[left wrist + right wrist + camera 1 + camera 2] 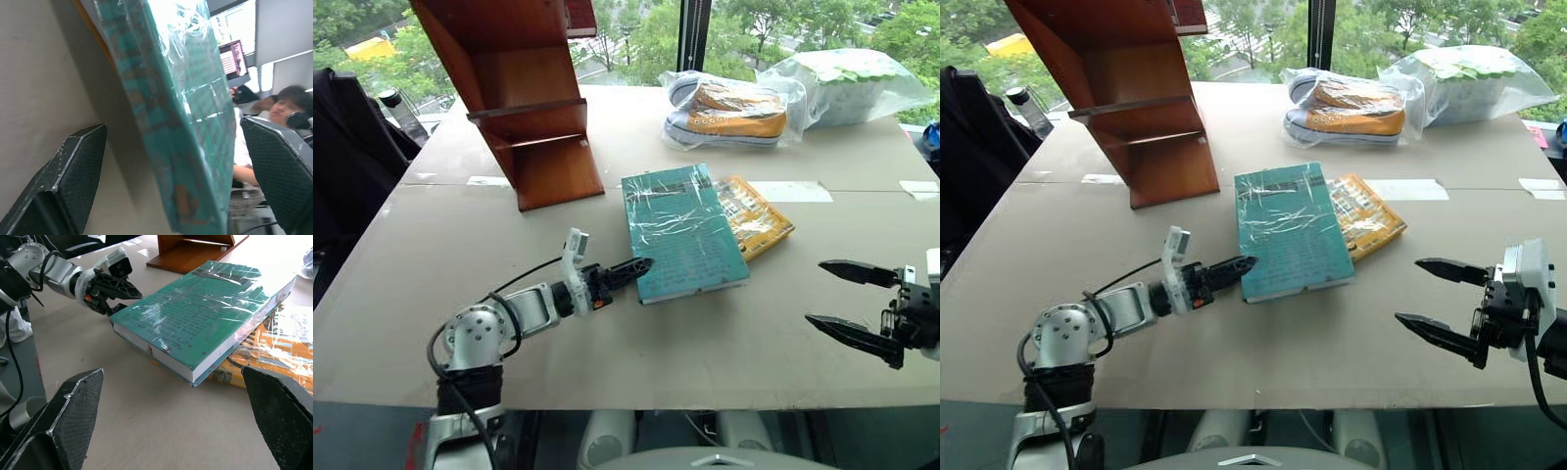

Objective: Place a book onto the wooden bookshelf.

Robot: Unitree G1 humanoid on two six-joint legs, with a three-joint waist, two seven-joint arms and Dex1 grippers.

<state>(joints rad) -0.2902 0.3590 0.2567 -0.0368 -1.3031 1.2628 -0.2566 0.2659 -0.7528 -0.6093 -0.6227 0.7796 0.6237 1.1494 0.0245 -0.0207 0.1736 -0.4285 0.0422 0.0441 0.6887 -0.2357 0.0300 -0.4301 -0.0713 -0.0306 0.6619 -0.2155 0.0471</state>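
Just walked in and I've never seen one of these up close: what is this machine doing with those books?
It is working on getting the teal book onto the wooden bookshelf at the back of the table. The book lies flat, partly on top of a yellow-orange book. The left claw is open at the book's near corner, one finger on each side of the edge, not yet gripping. The right claw hangs open off to the side, holding nothing.
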